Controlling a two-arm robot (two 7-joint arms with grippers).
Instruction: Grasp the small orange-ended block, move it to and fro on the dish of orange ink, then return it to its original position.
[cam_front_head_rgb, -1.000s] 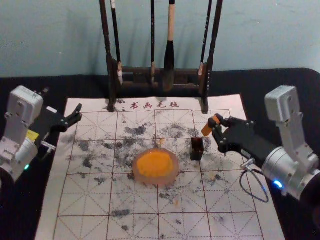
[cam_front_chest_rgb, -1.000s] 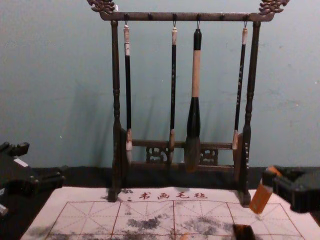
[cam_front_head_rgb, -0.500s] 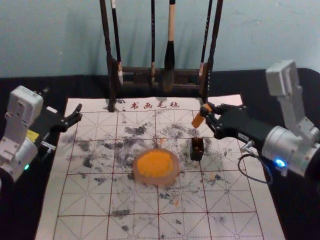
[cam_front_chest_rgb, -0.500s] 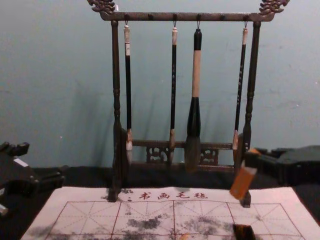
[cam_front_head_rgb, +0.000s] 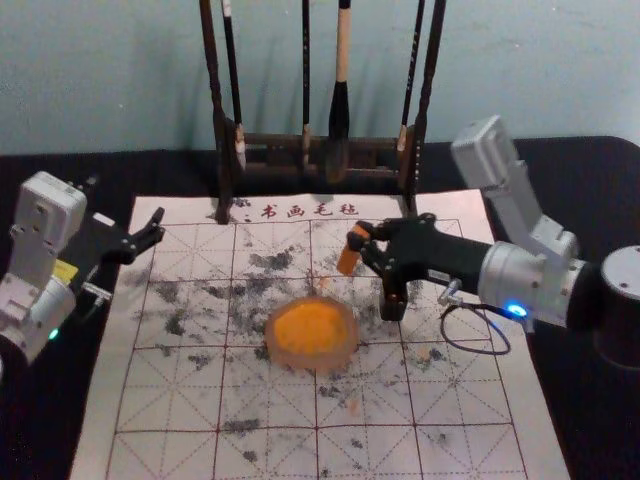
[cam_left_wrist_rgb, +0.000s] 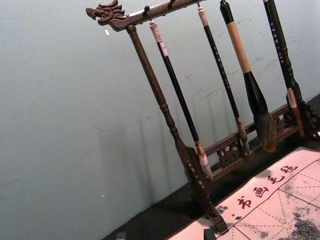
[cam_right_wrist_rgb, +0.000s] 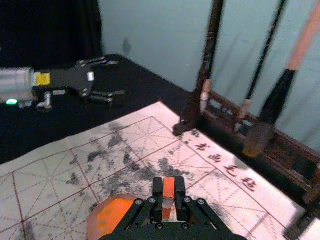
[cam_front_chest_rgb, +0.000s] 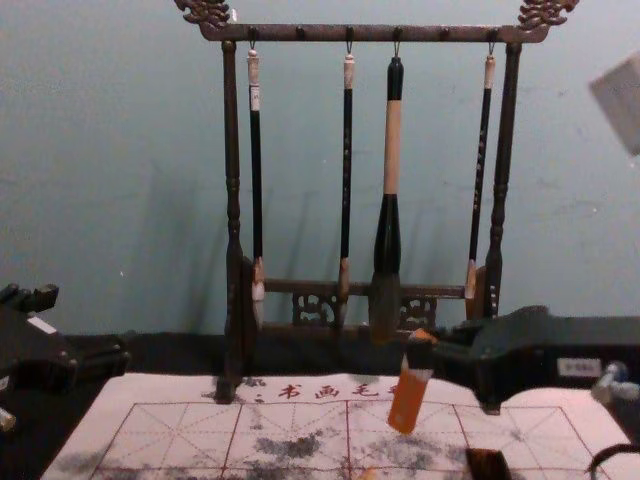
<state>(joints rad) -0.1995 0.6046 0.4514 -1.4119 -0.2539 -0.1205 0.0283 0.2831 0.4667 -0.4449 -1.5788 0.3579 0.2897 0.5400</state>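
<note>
R gripper (cam_front_head_rgb: 361, 240) clamped on small rectangular orange-ended block (cam_front_head_rgb: 349, 252), tilted, up over white red-gridded felt mat (cam_front_head_rgb: 170, 405), nr & just beyond round pinkish dish (cam_front_head_rgb: 312, 365) w/ orange ink, a bit to its R. L gripper (cam_front_head_rgb: 157, 226) parked by mat's L edge, fingers apart.

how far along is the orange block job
Done: the block is grasped, pinched in the right gripper. In hand: it hangs just beyond the dish, off the ink. Remaining, apparently: moving it across the ink, then returning it. The left gripper sits open.
</note>
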